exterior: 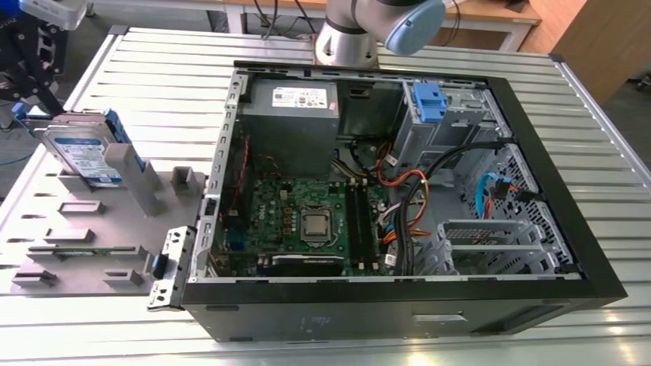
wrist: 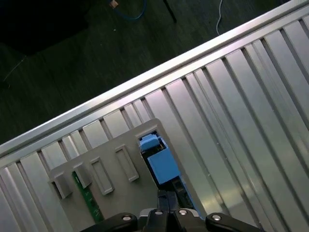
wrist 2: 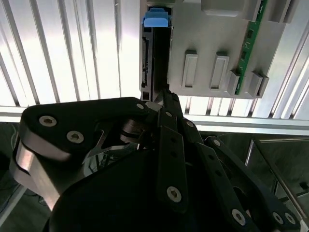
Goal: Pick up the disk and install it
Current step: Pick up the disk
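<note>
Note silver-grey rectangular disk (exterior: 87, 156) with blue plastic bracket (wrist 2: 155, 19), upright in slotted grey fixture (exterior: 61, 229) on ribbed metal bench (exterior: 305, 335). Note black tool (wrist 2: 163, 96) at its edge; closed, not spread; impossible to tell whether pinching. Expect jamming or tipping if lifted off-axis.

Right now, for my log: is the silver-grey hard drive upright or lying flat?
Upright: the silver-grey hard drive stands on edge in the grey fixture plate.
</note>
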Controlling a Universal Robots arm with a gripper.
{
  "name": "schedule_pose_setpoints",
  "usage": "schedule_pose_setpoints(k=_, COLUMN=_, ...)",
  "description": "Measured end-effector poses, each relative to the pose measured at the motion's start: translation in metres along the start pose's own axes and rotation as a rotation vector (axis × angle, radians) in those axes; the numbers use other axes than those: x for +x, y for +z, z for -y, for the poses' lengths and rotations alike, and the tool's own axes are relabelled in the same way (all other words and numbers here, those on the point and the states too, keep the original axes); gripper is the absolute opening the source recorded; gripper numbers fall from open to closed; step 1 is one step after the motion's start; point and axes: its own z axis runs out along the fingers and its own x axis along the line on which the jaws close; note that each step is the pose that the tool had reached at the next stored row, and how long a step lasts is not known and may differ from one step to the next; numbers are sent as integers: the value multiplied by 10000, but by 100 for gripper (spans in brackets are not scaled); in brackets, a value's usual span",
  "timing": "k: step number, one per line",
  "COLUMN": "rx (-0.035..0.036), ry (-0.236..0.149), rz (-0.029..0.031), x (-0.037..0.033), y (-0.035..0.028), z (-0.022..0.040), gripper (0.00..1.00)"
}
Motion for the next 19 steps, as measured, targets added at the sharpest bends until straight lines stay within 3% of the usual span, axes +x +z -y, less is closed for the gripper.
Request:
schedule_pose_setpoints(k=14, rx=-54, ry=-2535, rz=-83, x=0, y=8, z=1, gripper=11)
schedule_pose_setpoints(k=19, rx=-49, ry=-2767, rz=-63, x=0, y=9, z=0, gripper=11)
